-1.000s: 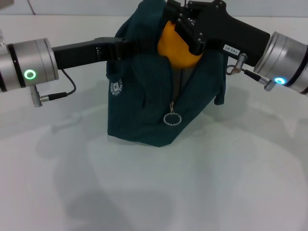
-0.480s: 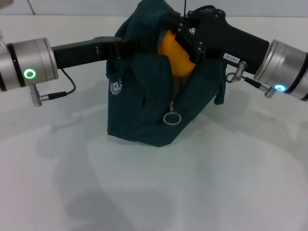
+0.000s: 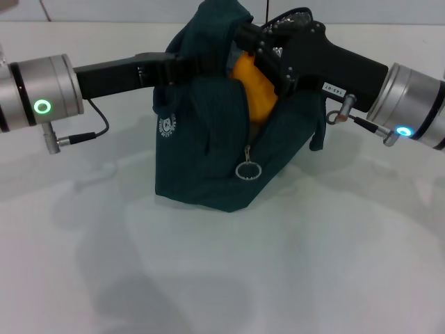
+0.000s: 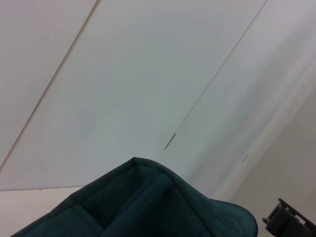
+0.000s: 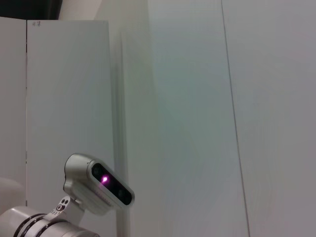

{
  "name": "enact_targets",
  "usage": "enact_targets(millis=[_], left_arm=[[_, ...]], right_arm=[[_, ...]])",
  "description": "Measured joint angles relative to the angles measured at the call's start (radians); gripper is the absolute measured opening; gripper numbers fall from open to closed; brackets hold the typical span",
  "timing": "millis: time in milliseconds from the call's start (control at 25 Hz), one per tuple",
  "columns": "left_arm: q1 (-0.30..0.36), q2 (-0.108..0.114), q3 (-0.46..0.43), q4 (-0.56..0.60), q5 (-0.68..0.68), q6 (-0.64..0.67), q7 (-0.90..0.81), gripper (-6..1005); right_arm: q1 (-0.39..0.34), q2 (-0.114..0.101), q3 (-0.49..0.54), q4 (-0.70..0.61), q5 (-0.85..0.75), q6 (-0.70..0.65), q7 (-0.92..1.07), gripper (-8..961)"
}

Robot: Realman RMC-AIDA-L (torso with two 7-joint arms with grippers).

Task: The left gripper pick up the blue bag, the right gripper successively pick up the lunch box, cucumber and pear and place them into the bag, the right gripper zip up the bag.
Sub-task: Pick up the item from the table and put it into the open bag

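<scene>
The blue bag (image 3: 205, 149) stands mid-table in the head view, its top gaping open and its ring-pull zipper (image 3: 247, 170) hanging down the front. My left gripper (image 3: 186, 66) is shut on the bag's upper left edge and holds it up; the left wrist view shows only the bag's fabric rim (image 4: 148, 202). Reaching in from the right, my right gripper (image 3: 259, 64) is shut on the orange-yellow pear (image 3: 252, 94), which sits low in the bag's opening between the sides. The lunch box and the cucumber are out of view.
The bag rests on a white table (image 3: 222, 278) with a pale wall behind it. A cable (image 3: 87, 136) loops under my left wrist. The right wrist view points away at a wall and my left arm's wrist camera (image 5: 98, 185).
My right gripper has lowered and tilted, carrying the pear deeper into the bag's opening, so less of the pear shows. The left arm and the bag have stayed put.
</scene>
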Motion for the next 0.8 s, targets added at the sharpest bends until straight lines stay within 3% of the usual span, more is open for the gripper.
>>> enact_targets(millis=[680,800], left_arm=[[0.001,0.000,0.001,0.000,-0.002,0.000,0.001,70],[0.001,0.000,0.001,0.000,-0.002,0.000,0.001,70]], right_arm=[[-0.008,0.000,-0.007,0.000,0.009,0.001,0.004,104],[-0.011,0.000,-0.011,0.000,0.029,0.001,0.005,183]])
